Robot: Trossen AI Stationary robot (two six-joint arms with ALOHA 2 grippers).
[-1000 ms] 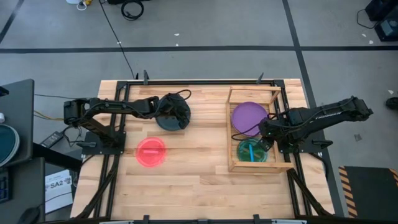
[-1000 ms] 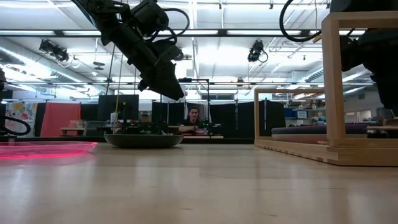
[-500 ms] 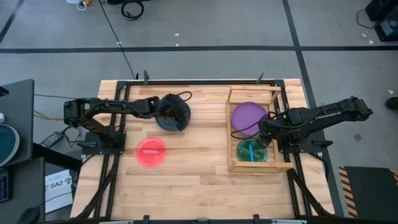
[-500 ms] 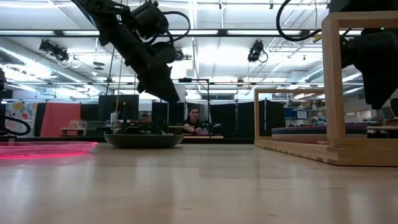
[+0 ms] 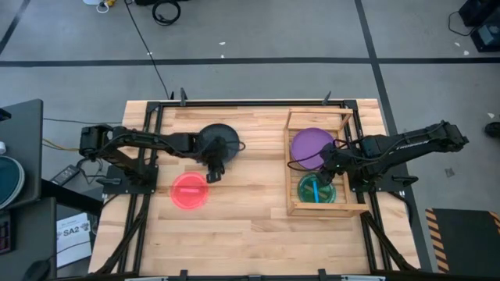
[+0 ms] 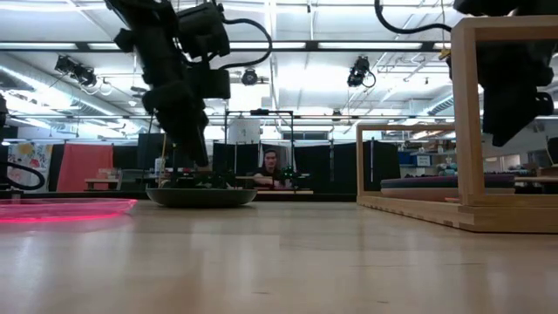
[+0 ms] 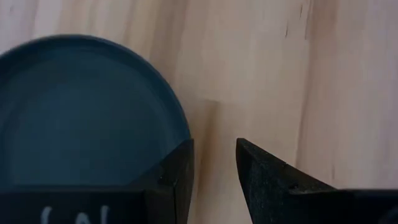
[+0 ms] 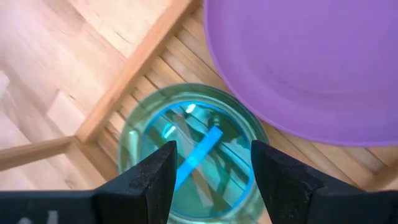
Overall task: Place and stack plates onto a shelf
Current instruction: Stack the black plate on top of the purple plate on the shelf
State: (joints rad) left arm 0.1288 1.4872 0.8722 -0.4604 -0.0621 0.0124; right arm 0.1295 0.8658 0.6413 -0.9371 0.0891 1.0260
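A dark teal plate [image 5: 221, 139] lies flat on the table left of centre. My left gripper [image 5: 212, 176] hangs open at its near rim, pointing steeply down. In the left wrist view one finger [image 7: 177, 171] stands over the plate's [image 7: 81, 112] edge and the other over bare wood. A red-pink plate [image 5: 190, 190] lies nearer the front. The wooden shelf [image 5: 291, 168] at the right holds a purple plate [image 5: 311, 144] and a small green plate [image 5: 316, 190] with cyan inside, both on its slats. My right gripper [image 5: 324, 176] hovers open above the green plate [image 8: 193, 149].
Black frame rails [image 5: 148, 156] run along the table's left, right and far edges. Bare wood [image 5: 250, 226] stretches between the plates and the shelf and along the front. A person [image 6: 272, 170] sits far behind the table in the low view.
My left gripper has swung from over the teal plate toward the table's near edge, to the plate's near rim, tipping more steeply down and rolling. My right gripper has tipped a little over the shelf. No plate has moved.
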